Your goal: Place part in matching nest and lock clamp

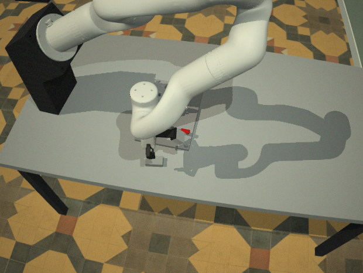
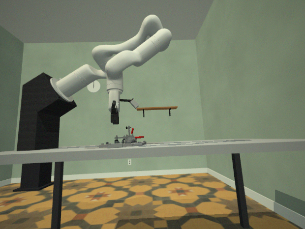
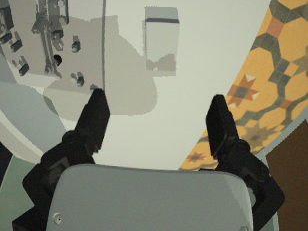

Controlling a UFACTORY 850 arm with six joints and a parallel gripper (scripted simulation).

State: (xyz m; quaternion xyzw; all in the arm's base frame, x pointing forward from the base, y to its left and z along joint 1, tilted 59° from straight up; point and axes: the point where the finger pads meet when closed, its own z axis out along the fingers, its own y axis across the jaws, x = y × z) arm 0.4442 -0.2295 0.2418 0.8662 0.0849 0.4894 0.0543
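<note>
The part, a plain light grey block (image 1: 157, 161) (image 3: 161, 39), lies flat on the table beside the fixture plate (image 2: 140, 143) (image 3: 89, 61). My gripper (image 1: 150, 155) (image 2: 114, 122) (image 3: 158, 103) is open and empty, pointing down, well above the table. In the wrist view the part lies beyond the fingertips, between their lines. One red clamp handle (image 1: 185, 130) shows beside my wrist camera. The exterior view shows a raised red handle (image 2: 132, 130) and a nearly level one (image 2: 139, 136). The arm hides much of the fixture in the top view; nest sizes and clamp locks cannot be told.
The fixture's upright clamp bar (image 2: 128, 130) and several small posts and blocks stand up from the plate, on the left of the wrist view. The table's edge (image 1: 123, 188) runs beyond the part, on the side away from the fixture. Arm shadows cross the table.
</note>
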